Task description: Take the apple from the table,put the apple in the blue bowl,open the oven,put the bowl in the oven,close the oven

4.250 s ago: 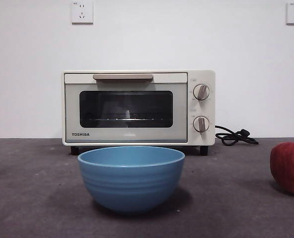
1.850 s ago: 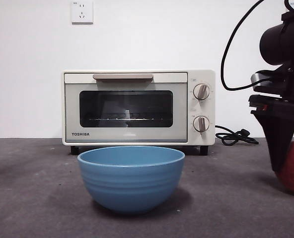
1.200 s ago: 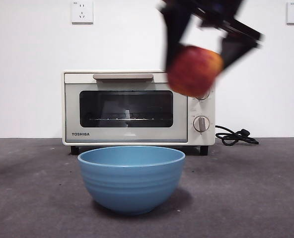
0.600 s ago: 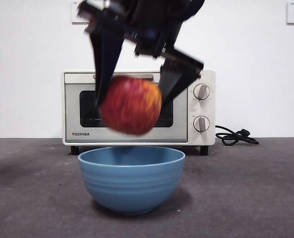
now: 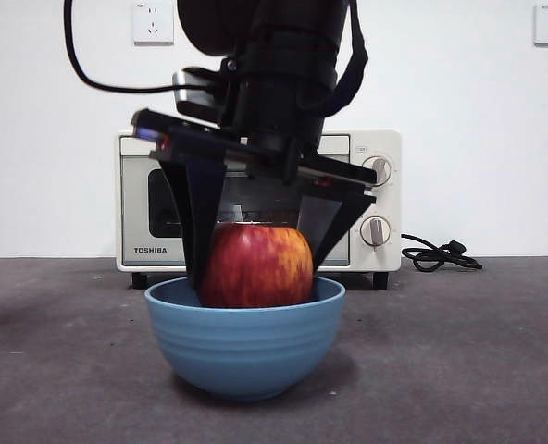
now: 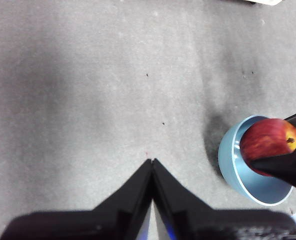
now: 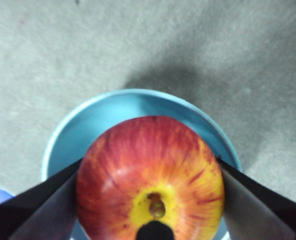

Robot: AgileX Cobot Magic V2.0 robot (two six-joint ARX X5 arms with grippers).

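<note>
The red apple [image 5: 255, 266] is held partly inside the blue bowl [image 5: 244, 347], most of it above the rim. My right gripper [image 5: 255, 277] comes down from above and is shut on the apple, one black jaw on each side. The right wrist view shows the apple [image 7: 148, 175] stem-up between the jaws of that gripper [image 7: 149, 162], over the bowl [image 7: 113, 112]. Behind stands the cream oven [image 5: 135, 231], door closed and partly hidden by the arm. My left gripper [image 6: 152, 161] hangs shut over bare table, away from the bowl [image 6: 233, 165] and apple [image 6: 268, 142].
The dark grey table [image 5: 459, 370] stretches out on both sides of the bowl. A black cord [image 5: 441, 254] lies to the right of the oven. Two wall sockets [image 5: 153, 22] sit high on the white wall.
The right gripper took the apple from the table's right side, lifted it, carried it leftward across the oven's front and lowered it into the bowl. The bowl has not moved.
</note>
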